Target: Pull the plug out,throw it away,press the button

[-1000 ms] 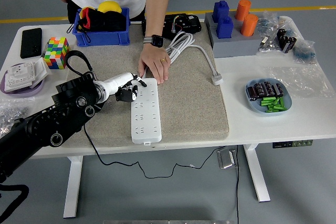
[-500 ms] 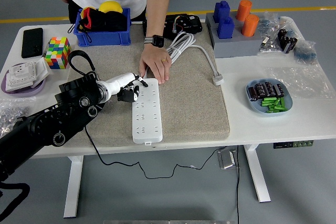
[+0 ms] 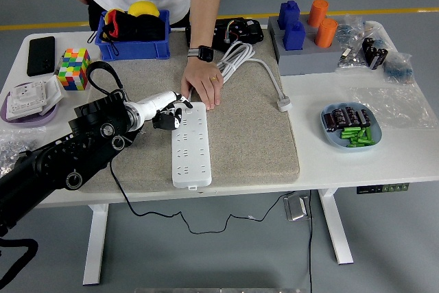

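A white power strip (image 3: 190, 145) lies lengthwise on the grey mat (image 3: 240, 128). Its white cable (image 3: 241, 58) coils at the back of the mat and ends in a white plug (image 3: 283, 105) lying loose at the mat's right edge. My left hand (image 3: 169, 114) comes in from the left with curled fingers at the strip's far left corner, a fingertip (image 3: 185, 103) touching the strip's top end. A person's hand (image 3: 203, 84) with a watch rests flat just beyond the strip's far end. The right arm is out of view.
A blue bin (image 3: 134, 47) with items stands at the back left, a colourful cube (image 3: 74, 68) and black phone (image 3: 40, 55) beside it. A grey block with blue and orange pieces (image 3: 305, 39) stands back right. A blue plate (image 3: 350, 128) of batteries lies right.
My left hand has risen slightly and shifted up toward the strip's far end. The person's hand and the strip have stayed in place.
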Robot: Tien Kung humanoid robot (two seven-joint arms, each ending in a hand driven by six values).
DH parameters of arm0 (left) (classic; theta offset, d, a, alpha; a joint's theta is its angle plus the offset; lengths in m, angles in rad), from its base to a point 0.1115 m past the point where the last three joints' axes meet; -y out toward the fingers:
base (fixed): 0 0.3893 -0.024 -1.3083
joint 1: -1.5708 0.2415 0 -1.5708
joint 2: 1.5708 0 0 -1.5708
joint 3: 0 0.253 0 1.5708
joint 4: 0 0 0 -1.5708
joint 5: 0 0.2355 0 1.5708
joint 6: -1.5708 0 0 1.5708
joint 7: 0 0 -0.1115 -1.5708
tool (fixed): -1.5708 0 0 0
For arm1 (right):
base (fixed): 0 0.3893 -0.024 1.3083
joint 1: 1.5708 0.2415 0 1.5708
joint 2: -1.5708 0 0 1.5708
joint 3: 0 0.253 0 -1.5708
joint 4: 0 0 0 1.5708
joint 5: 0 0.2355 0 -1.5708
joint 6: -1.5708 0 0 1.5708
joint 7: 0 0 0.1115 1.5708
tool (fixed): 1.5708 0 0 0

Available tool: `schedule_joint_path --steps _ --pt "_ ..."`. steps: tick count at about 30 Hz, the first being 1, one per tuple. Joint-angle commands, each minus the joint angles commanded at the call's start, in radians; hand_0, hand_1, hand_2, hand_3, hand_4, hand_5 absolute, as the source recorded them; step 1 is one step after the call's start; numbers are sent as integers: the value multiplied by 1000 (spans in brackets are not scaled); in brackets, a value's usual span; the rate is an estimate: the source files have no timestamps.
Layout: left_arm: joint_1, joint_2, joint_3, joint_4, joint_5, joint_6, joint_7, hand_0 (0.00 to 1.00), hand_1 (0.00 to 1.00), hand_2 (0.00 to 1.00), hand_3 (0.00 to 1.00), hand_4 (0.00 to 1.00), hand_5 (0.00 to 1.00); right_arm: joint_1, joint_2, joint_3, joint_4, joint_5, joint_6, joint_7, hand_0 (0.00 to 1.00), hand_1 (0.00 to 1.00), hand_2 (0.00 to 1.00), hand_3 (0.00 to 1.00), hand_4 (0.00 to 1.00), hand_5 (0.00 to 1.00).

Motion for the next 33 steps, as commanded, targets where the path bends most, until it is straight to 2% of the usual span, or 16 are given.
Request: schedule_joint_path --steps 4,16,33 --pt "1 0 -3 -16 -3 0 1 83 74 151 812 2 2 1 0 -1 1 1 0 0 755 706 717 728 773 657" --pt "-9 -6 46 46 -2 -5 10 81 73 151 811 2 2 2 1 2 -1 1 0 0 755 705 717 728 773 657" --pt "-16 -4 85 45 -13 -9 17 81 73 152 807 2 2 2 4 3 0 1 0 0 755 705 717 728 773 657"
